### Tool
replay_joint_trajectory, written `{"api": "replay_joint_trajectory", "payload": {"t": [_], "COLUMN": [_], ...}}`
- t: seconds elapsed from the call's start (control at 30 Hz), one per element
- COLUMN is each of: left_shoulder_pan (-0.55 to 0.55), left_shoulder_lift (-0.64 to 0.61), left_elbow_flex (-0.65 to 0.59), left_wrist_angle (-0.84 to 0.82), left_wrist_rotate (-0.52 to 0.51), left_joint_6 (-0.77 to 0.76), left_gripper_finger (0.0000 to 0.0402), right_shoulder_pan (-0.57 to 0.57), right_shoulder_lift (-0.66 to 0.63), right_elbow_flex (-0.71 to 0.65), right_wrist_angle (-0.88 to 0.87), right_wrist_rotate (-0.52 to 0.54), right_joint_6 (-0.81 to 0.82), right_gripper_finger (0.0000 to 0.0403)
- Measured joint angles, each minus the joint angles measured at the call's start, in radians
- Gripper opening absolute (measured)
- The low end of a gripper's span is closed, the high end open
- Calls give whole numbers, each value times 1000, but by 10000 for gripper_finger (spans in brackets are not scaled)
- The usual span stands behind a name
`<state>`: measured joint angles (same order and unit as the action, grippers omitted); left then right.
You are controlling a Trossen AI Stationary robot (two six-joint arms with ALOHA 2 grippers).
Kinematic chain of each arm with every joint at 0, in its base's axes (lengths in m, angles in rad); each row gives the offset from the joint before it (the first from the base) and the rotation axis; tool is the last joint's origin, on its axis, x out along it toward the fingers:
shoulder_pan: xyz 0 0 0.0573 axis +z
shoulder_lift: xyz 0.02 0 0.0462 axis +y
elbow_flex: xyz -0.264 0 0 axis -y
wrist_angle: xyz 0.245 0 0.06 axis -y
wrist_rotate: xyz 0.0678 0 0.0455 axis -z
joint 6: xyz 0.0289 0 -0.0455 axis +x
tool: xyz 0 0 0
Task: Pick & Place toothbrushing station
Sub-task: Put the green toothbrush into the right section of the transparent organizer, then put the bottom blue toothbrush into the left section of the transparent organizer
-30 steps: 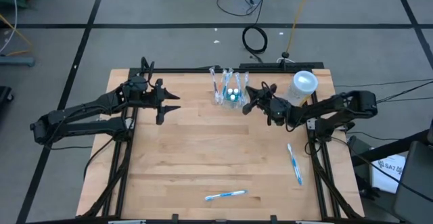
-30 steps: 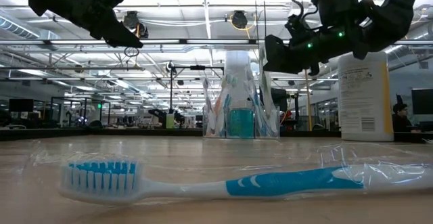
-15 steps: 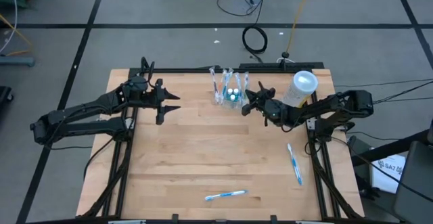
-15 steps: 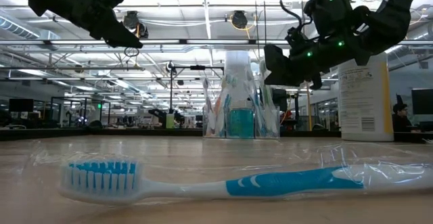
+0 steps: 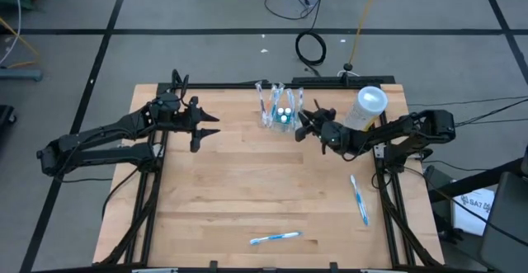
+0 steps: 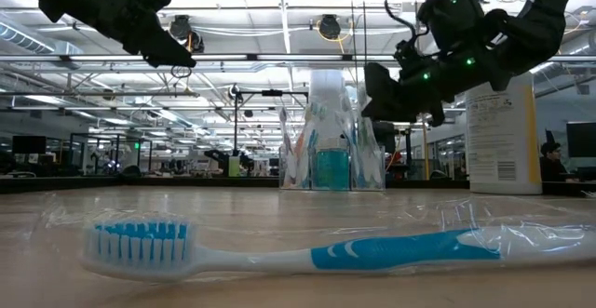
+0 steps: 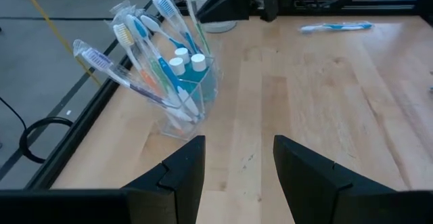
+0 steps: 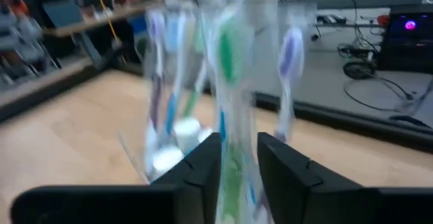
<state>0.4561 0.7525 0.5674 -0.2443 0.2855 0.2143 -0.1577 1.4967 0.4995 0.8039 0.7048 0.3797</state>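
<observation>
The toothbrushing station [image 5: 278, 110], filled with upright toothbrushes, is seen standing at the far middle of the wooden table [image 5: 247, 190]. The right gripper [image 5: 301, 123] is held just to its right, above the tabletop, its fingers parted and nothing grasped. The left gripper [image 5: 210, 124] is raised well to the left, likewise spread and empty. A whitish cylinder [image 5: 369, 106] stands far right; two wrapped toothbrushes [image 5: 275, 237] lie nearer.
</observation>
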Motion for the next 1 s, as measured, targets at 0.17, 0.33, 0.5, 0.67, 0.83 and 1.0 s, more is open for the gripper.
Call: {"api": "replay_joint_trajectory", "payload": {"t": [0.17, 0.33, 0.5, 0.67, 0.83, 1.0], "left_shoulder_pan": [0, -2, -40, -110, -206, -318], "left_shoulder_lift": [0, 0, 0, 0, 0, 0], "left_elbow_flex": [0, 0, -16, -83, -162, -218], "left_wrist_angle": [0, -23, -8, 103, 282, 439], "left_wrist_rotate": [0, 2, 3, 5, 6, 6], "left_joint_6": [-23, -49, -89, -164, -271, -389], "left_gripper_finger": [182, 182, 182, 182, 182, 182], "right_shoulder_pan": [15, 51, 104, 186, 243, 277], "right_shoulder_lift": [-1, 0, 0, 0, 0, 0], "right_elbow_flex": [0, 0, 0, 0, 0, 0], "right_wrist_angle": [79, 67, 67, 69, 118, 177], "right_wrist_rotate": [0, 0, 0, -86, -263, -412], "right_joint_6": [-49, -95, -104, -69, -51, -50], "right_gripper_finger": [116, 127, 127, 127, 126, 125]}}
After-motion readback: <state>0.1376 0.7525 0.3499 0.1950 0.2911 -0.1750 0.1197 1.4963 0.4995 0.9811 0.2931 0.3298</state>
